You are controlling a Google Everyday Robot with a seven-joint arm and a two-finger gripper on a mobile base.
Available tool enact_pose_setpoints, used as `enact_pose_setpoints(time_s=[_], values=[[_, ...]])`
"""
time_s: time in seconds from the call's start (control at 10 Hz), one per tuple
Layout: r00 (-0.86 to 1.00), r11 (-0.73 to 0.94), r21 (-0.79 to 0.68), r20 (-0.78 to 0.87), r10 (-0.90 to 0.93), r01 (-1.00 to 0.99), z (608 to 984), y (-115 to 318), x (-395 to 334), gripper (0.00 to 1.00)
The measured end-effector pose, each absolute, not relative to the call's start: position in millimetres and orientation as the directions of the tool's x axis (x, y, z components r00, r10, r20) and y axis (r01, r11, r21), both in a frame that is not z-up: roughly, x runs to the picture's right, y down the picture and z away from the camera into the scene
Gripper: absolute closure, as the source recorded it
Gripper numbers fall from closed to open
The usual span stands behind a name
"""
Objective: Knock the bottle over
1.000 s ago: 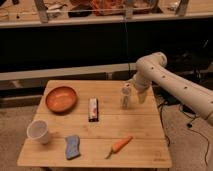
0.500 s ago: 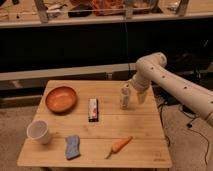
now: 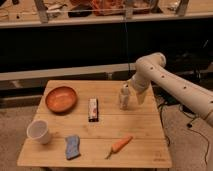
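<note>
The bottle [image 3: 124,97], slim, translucent grey with a white cap, stands upright near the right back part of the wooden table [image 3: 140,125]. My gripper [image 3: 134,93] hangs down from the white arm [image 3: 170,85] right beside the bottle, on its right side, touching it or nearly so. The bottle partly hides the gripper's tip.
On the table are an orange-brown bowl [image 3: 61,99] at back left, a white cup [image 3: 40,131] at front left, a blue sponge [image 3: 72,146], a carrot [image 3: 120,145] at the front and a snack bar [image 3: 93,109] in the middle. A dark shelf runs behind the table.
My gripper has edged slightly left against the bottle. The bottle has shifted a touch left and still stands upright.
</note>
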State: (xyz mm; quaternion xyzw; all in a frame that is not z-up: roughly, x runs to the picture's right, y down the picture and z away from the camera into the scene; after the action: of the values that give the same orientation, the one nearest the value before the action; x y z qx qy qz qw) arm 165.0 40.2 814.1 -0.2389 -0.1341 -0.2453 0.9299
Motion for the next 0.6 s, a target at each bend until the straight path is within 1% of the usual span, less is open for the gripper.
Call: enact_pose_setpoints(time_s=[0.6], values=[[0.818,0.748,-0.364,0.398,-0.415,0.556,812.2,43.0,156.7,0.2]])
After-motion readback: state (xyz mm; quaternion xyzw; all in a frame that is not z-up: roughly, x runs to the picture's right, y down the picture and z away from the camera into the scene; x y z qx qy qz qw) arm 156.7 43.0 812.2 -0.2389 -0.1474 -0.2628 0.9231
